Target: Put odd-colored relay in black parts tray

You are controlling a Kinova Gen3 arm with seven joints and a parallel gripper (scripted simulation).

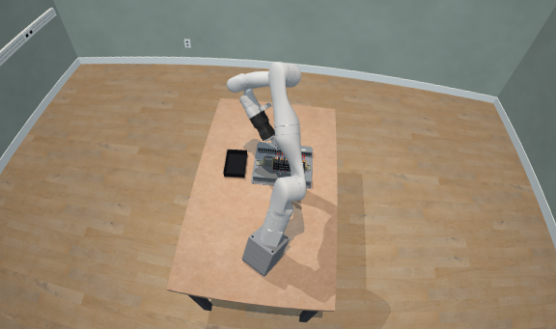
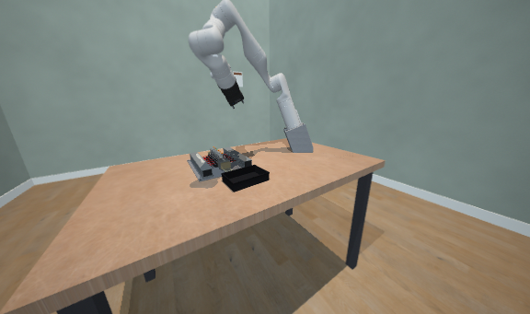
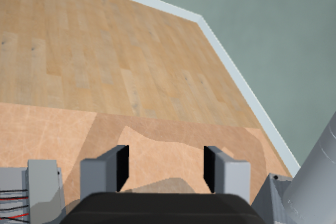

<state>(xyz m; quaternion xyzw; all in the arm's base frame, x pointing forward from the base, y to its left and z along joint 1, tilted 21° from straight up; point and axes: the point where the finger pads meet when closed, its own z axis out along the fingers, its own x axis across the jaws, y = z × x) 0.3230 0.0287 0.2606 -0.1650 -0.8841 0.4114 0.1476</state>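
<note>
The relay panel [image 1: 263, 178] [image 2: 201, 164] [image 3: 42, 190] looks flat on the table, with grey ducts along its edges and red and black wires. A row of dark relays [image 1: 281, 164] sits at its middle, partly hidden by the arm in the top view. Their button colors are too small to tell. The black parts tray [image 1: 236, 176] [image 2: 250, 181] stands beside the panel, and nothing can be made out inside it. My gripper [image 2: 238, 105] [image 3: 166, 161] is open with nothing between its fingers. It hangs high above the panel, tilted. The wrist view shows only one end of the panel.
The arm's grey base block [image 1: 265, 254] [image 2: 299, 139] stands on the table [image 1: 217, 233] [image 2: 161, 203], away from the panel. The arm's links arch over the panel. The table's edge [image 3: 49, 107] and the floor beyond show in the wrist view.
</note>
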